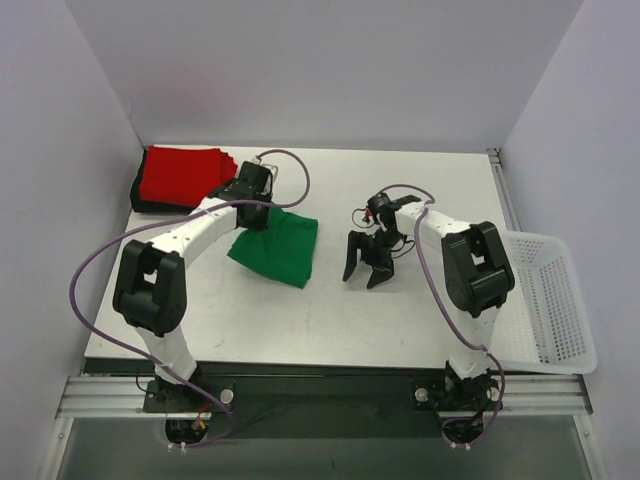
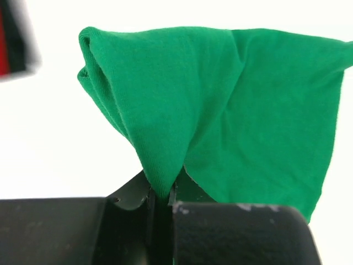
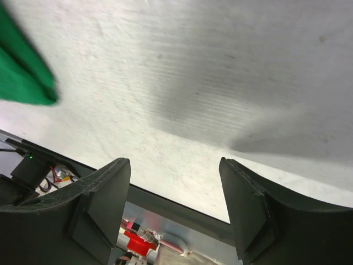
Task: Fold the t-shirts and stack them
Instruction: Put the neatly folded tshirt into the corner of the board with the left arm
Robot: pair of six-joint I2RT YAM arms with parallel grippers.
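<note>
The bright green t-shirt (image 1: 276, 247) lies folded on the table's middle left, with its far left corner lifted. My left gripper (image 1: 254, 213) is shut on that corner; in the left wrist view the green cloth (image 2: 220, 121) hangs pinched between the closed fingers (image 2: 138, 196). A folded red t-shirt (image 1: 182, 173) lies on a black one (image 1: 140, 203) at the far left corner, also at the left wrist view's left edge (image 2: 4, 49). My right gripper (image 1: 366, 272) is open and empty over bare table right of the green shirt, whose edge shows in the right wrist view (image 3: 22, 77).
A white plastic mesh basket (image 1: 545, 300) stands off the table's right edge. Purple cables loop from both arms. The table's near edge (image 3: 165, 204) shows between the right fingers.
</note>
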